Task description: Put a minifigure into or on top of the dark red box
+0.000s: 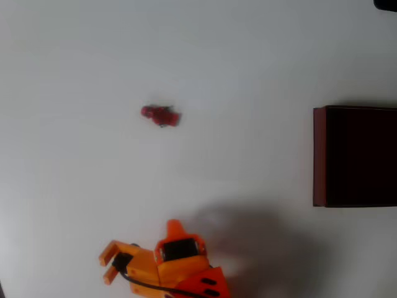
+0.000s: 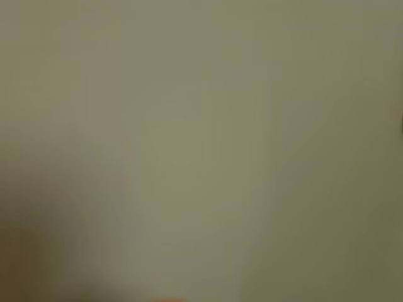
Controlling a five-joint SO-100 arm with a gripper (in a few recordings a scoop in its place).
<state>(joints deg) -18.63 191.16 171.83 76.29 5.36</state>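
The minifigure [image 1: 160,115] is a tiny bright red figure lying on its side on the white table, left of centre in the overhead view. The dark red box [image 1: 319,155] stands at the right edge, with maroon walls and a near-black inside, cut off by the frame. My orange gripper [image 1: 107,265] is at the bottom left, well below the minifigure and far from the box. Its two fingertips are shut together with nothing between them. The wrist view is a blurred, plain greyish surface.
The white table [image 1: 74,74] spreads bare between figure, box and arm. The arm casts a soft shadow [image 1: 260,242] on the table right of its body. A dark object [image 1: 386,4] pokes in at the top right corner.
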